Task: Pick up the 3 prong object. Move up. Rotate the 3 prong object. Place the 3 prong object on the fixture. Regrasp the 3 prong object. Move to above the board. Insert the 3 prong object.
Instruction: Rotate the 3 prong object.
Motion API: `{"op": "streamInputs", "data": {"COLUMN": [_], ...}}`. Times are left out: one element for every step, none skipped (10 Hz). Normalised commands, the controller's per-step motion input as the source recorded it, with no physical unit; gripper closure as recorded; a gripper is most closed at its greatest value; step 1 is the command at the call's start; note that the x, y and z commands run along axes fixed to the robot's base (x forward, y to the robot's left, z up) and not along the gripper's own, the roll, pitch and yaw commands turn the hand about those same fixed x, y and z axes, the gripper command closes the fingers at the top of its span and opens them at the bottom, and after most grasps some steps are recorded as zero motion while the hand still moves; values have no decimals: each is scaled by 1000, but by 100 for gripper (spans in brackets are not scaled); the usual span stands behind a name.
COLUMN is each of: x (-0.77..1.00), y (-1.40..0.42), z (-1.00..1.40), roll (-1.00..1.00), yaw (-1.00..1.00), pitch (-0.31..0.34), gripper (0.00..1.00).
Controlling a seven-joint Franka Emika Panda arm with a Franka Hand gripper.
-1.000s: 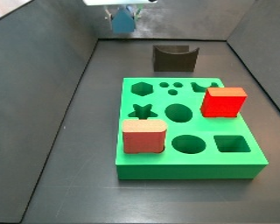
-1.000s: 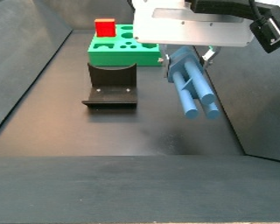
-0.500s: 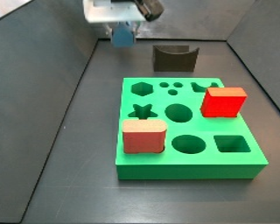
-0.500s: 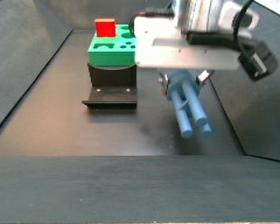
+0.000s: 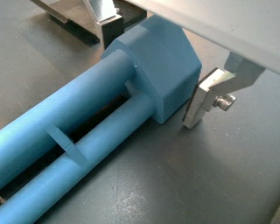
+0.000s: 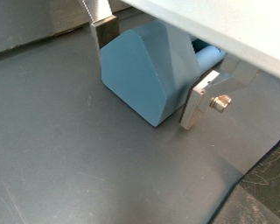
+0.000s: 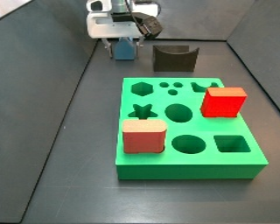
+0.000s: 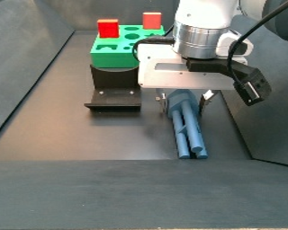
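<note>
The 3 prong object (image 8: 190,132) is a long blue piece lying level on the dark floor to the right of the fixture (image 8: 112,92). My gripper (image 8: 185,97) stands over its far end, open around the blocky head (image 5: 160,59). In both wrist views a silver finger (image 5: 208,98) sits on either side of that head (image 6: 140,74). In a side view the gripper (image 7: 125,42) is left of the fixture (image 7: 174,58), behind the green board (image 7: 210,126). The piece touches the floor.
A red cube (image 7: 224,101) and a salmon-pink block (image 7: 143,136) sit in the board. Its star hole (image 7: 142,111) and several other holes are open. Grey walls close in the floor, one near the piece's right side (image 8: 261,126).
The gripper has come down with the blue piece in it, from high above the floor to just over it. The piece now lies level beside the fixture.
</note>
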Motion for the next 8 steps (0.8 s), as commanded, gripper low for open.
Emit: {"op": "streamInputs", "data": {"x": [0,-5,-19,-15,-16,-21,-26,-30], "y": [0,-1,-2,1,3,5,6,7], "z": [1000,1000,1000,1000,1000,1000,1000,929], "roll": [0,-1,-6,-7,-4,0,4,8], "yaw": [0,0,-3,-6,-11,-13,-15,-16], "pitch": [0,7,43,65,71,69,65,60], "gripper": [0,0,0,0,0,0,0,0]}}
